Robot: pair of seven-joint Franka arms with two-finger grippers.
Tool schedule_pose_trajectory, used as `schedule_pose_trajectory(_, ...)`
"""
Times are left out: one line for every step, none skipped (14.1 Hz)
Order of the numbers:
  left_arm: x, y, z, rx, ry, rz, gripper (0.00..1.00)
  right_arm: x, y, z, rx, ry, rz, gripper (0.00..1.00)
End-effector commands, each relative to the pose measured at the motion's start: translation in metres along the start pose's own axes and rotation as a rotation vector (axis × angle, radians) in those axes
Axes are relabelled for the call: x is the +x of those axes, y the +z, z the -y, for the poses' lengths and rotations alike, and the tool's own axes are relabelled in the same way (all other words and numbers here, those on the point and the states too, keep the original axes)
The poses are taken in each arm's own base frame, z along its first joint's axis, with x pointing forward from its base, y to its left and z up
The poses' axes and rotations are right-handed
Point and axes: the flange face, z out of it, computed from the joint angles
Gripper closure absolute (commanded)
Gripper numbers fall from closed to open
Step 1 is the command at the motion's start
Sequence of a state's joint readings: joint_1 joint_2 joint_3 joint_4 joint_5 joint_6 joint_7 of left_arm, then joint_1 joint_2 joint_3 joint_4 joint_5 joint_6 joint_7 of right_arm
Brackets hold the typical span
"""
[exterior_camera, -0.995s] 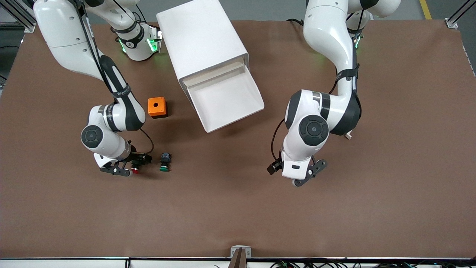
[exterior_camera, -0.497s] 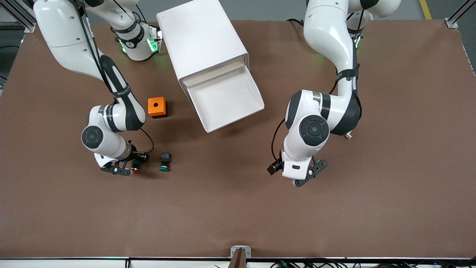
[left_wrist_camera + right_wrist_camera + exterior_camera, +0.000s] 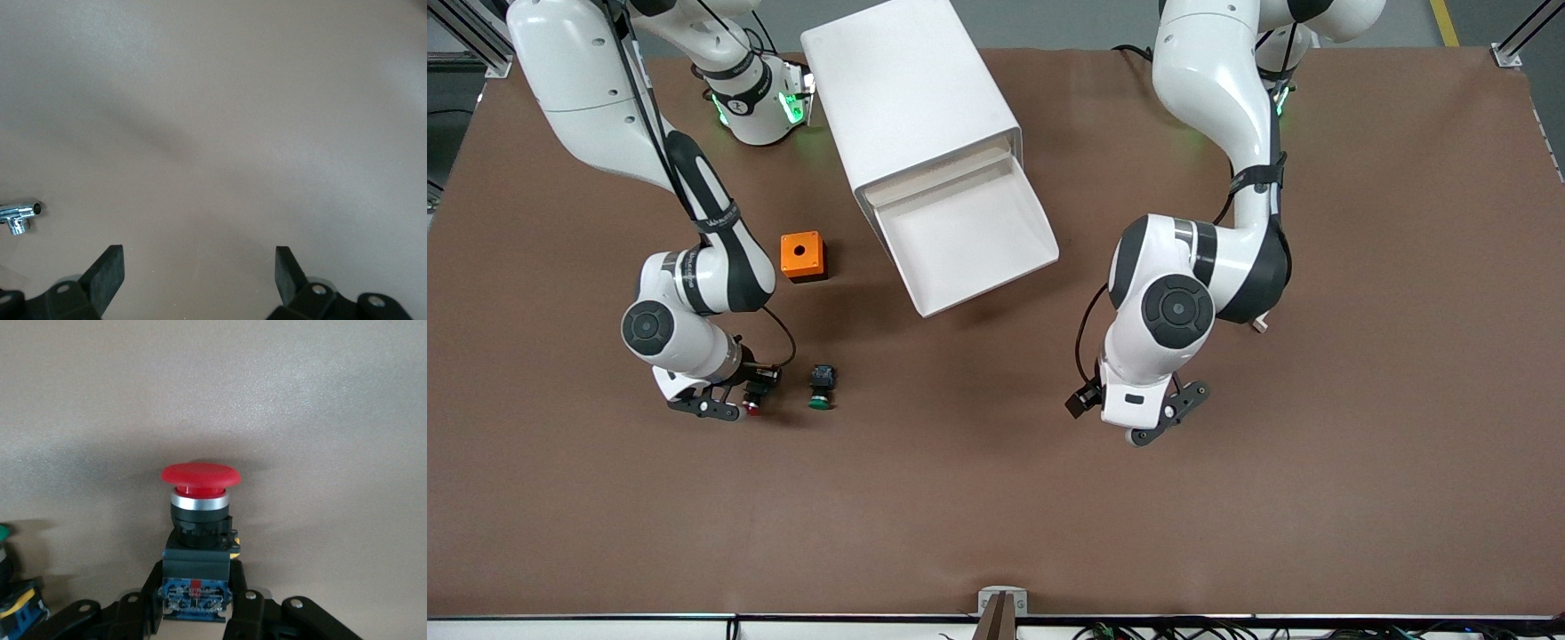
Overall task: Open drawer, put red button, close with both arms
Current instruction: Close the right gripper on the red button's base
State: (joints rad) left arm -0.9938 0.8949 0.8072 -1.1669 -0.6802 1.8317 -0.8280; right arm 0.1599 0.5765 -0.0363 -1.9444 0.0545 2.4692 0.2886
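Note:
The red button has a red mushroom cap and a black-and-blue body. My right gripper is shut on its blue block, low over the table toward the right arm's end; the cap peeks out in the front view. The drawer stands pulled out of the white cabinet with nothing in it. My left gripper is open and empty, high over bare table toward the left arm's end; its fingertips stand wide apart in the left wrist view.
A green-capped switch lies beside the red button, also at the edge of the right wrist view. An orange box with a hole stands between it and the cabinet. A small chrome fitting lies near my left gripper.
My right gripper has closed in on the red button's body and shifted very slightly. The left arm has not moved.

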Motion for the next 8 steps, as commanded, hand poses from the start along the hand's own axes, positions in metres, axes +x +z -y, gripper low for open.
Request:
schedule_pose_trajectory(-0.003, -0.003, 0.001, 0.001, 0.015, -0.014, 0.01, 0.004, -0.027, 0.003, -0.006, 0.013, 0.032, 0.99)
schedule_pose_trajectory(-0.003, -0.004, 0.000, 0.000, 0.016, -0.014, 0.01, 0.006, -0.040, 0.005, -0.008, 0.016, 0.051, 1.00)
schedule_pose_trajectory(-0.003, -0.005, 0.000, -0.001, 0.016, -0.014, 0.01, 0.009, -0.052, 0.007, -0.011, 0.015, 0.065, 1.00)
schedule_pose_trajectory(-0.003, -0.004, 0.001, 0.000, 0.015, -0.014, 0.01, 0.011, -0.068, 0.007, -0.013, 0.015, 0.080, 1.00)
schedule_pose_trajectory(-0.003, -0.004, 0.001, 0.000, 0.015, -0.014, 0.01, 0.013, -0.085, 0.007, -0.015, 0.016, 0.091, 1.00)
schedule_pose_trajectory(-0.003, -0.004, 0.001, 0.000, 0.015, -0.014, 0.01, 0.013, -0.101, 0.008, -0.018, 0.014, 0.109, 1.00)
schedule_pose_trajectory(-0.003, -0.003, 0.001, 0.001, 0.015, -0.014, 0.01, 0.013, -0.117, 0.008, -0.020, 0.021, 0.120, 1.00)
schedule_pose_trajectory(-0.004, -0.004, 0.000, 0.000, 0.016, -0.014, 0.01, 0.010, -0.132, 0.009, -0.022, 0.037, 0.131, 1.00)
